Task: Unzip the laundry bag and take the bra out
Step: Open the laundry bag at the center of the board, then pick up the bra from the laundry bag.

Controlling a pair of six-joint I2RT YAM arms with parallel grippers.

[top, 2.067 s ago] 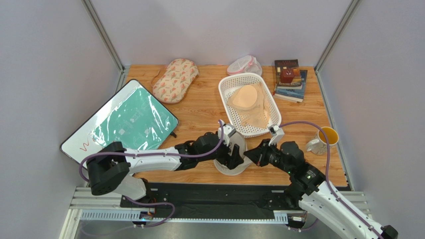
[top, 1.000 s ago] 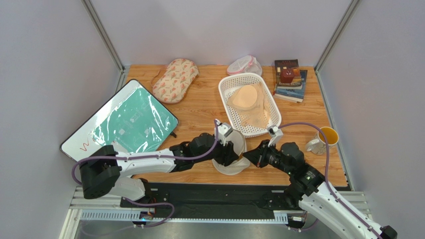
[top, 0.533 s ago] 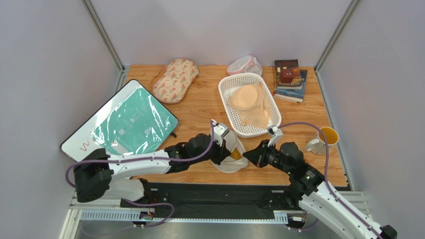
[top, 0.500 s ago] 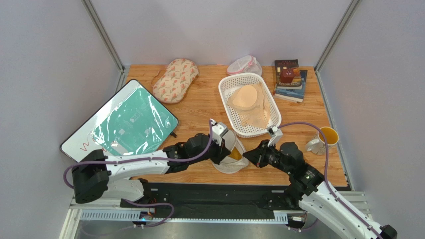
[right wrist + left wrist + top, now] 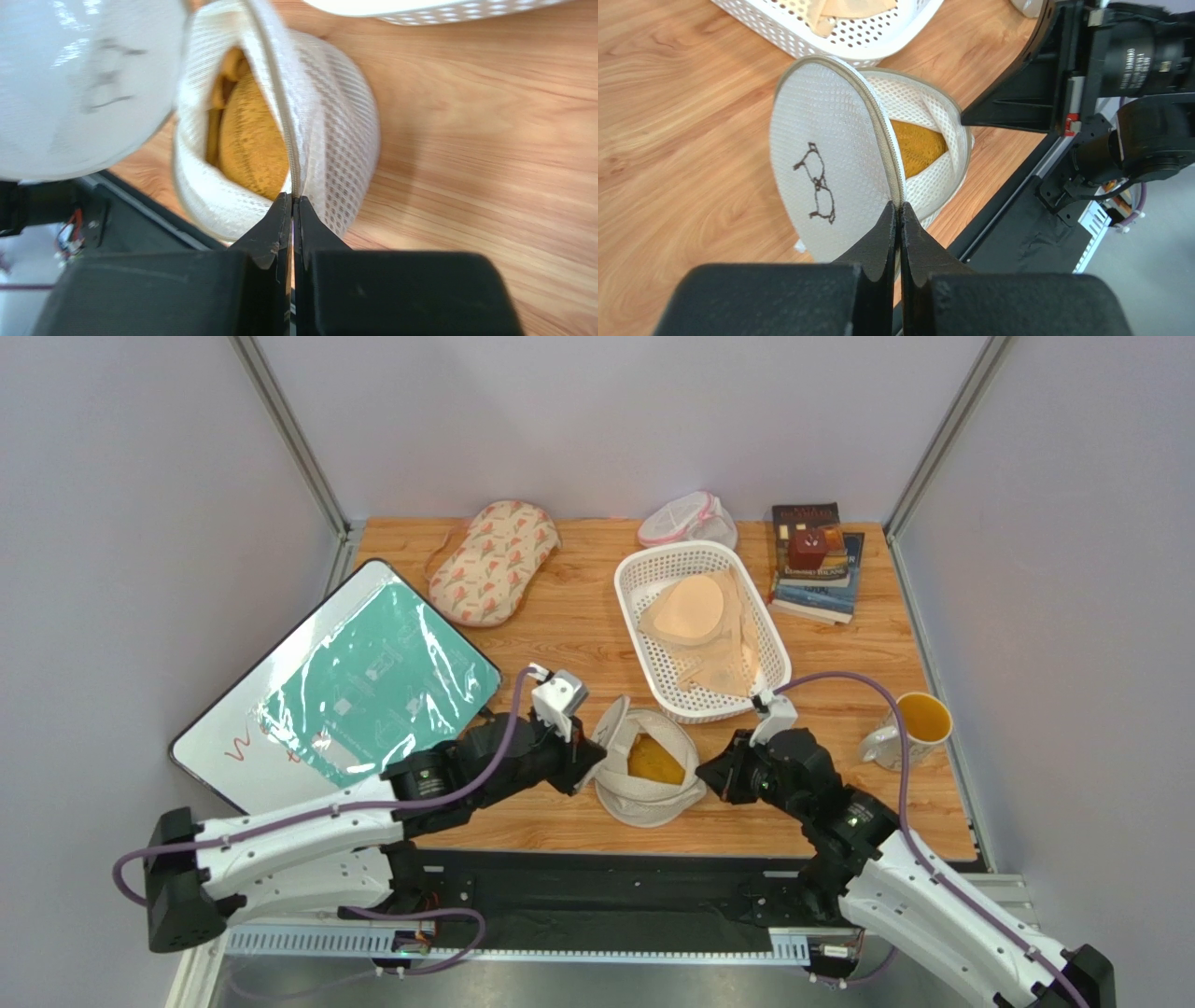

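Clearly saw round cream-white mesh laundry bag [image 5: 822,140] unzipped on wooden surface [image 5: 561,630], mustard-yellow padded bra [image 5: 917,147] inside. Found left end effector [image 5: 900,210] clenched on its raised lid's zip edge, right end effector [image 5: 292,203] clenched on lower rim.

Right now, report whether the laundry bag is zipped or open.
Open: the laundry bag gapes wide, the mustard bra visible inside.

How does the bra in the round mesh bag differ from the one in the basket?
The mustard bra is dark yellow; the peach bra is pale. The mustard bra sits half hidden inside the opened laundry bag near the front edge; the peach bra lies exposed in the white basket farther back. Both lie in containers.
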